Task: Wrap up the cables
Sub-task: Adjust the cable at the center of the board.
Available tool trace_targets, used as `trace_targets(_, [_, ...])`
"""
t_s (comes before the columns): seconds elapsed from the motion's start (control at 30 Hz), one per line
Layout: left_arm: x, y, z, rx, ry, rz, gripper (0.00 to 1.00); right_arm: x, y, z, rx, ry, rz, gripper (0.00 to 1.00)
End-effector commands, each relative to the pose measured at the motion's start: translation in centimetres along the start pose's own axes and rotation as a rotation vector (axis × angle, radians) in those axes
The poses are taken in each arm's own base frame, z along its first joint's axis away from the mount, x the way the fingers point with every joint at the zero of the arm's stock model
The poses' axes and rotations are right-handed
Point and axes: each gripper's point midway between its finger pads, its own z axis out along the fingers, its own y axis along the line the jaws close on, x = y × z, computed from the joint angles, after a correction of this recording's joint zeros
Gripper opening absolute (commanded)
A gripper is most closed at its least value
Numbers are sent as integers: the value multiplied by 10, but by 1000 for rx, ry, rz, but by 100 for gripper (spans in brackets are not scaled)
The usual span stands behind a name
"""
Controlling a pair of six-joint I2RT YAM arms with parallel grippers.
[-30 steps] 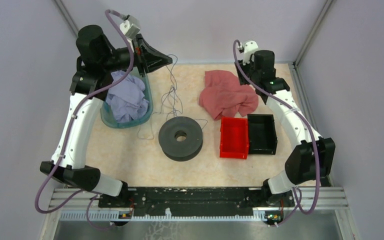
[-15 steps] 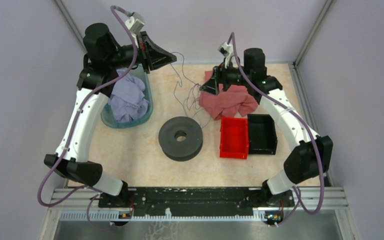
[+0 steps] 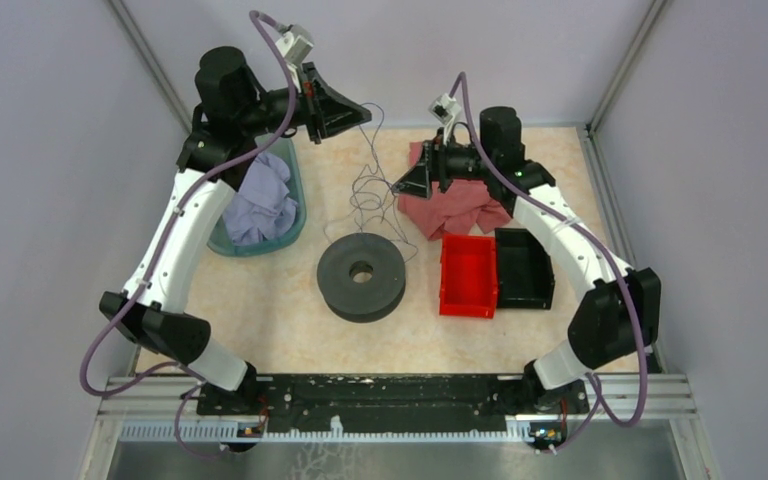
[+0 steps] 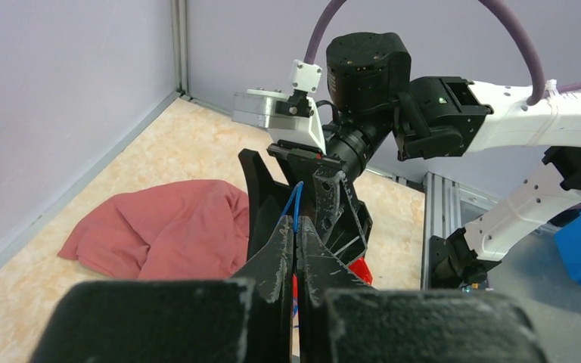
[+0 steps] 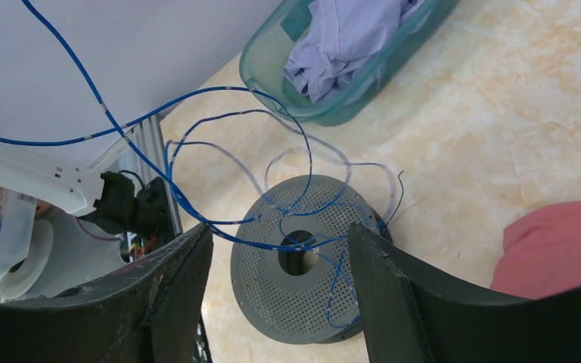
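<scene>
The left jaws are pressed shut on the cables (image 4: 293, 203), a very thin strand that looks blue up close and comes out between the black fingertips (image 4: 280, 249). These jaws are held high over the far side of the table (image 3: 270, 310), left of centre. From them the strand drops to loose curly loops hanging in the air above the table, where a large black round spool (image 3: 361, 276) lies, and some of the loops show in front of the spool's perforated top in the right wrist view. The right jaws stand open, fingers (image 5: 181, 280) wide apart, pointing left toward the hanging strand. In the right wrist view a strand crosses the gap between them; whether it touches either finger cannot be told. Under the right jaws lies a crumpled red cloth (image 3: 450, 205). Just near of the cloth sit a red bin (image 3: 468, 275) and a black bin (image 3: 525, 268), side by side and touching. At far left is a teal basket (image 3: 260, 250) holding a lavender cloth (image 3: 260, 195), with the white left arm (image 3: 175, 235) arching past it. The white right arm (image 3: 570, 235) curves along the right side. The table is beige, mottled like marble. Plain pale lilac walls (image 3: 50, 150) close in the left, far and right sides. A metal rail (image 3: 400, 400) runs along the near edge.
</scene>
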Motion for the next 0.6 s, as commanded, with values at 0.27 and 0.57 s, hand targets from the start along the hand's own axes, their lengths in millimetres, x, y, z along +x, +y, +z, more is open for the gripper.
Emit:
trace_targets(0.27, [0,13,9,-120,-24,-31,0,-45,10,-32,159,-74,-225,68])
trace_targets(0.57, [12,22,19,-194,-8,-83,0,-35,32,-33,50,-65,-223,61])
